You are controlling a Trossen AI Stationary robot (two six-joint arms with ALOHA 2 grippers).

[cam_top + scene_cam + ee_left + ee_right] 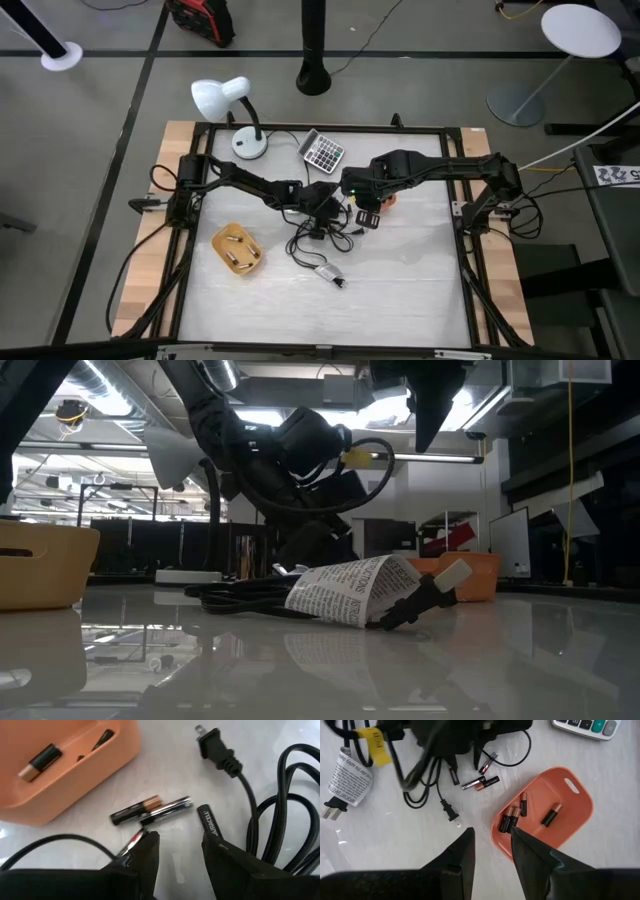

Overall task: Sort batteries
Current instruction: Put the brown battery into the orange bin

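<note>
Both grippers hover over loose batteries beside an orange tray

The left gripper [180, 847] hangs low over the table with its fingers parted and nothing between them, just above four loose batteries [152, 810] lying next to a black power plug [215, 747]. The right gripper [492, 845], also parted and empty, is higher, above the orange tray [570, 785], which holds several more batteries [515, 815]. A calculator [323, 152] sits near the white lamp [222, 100]
</note>
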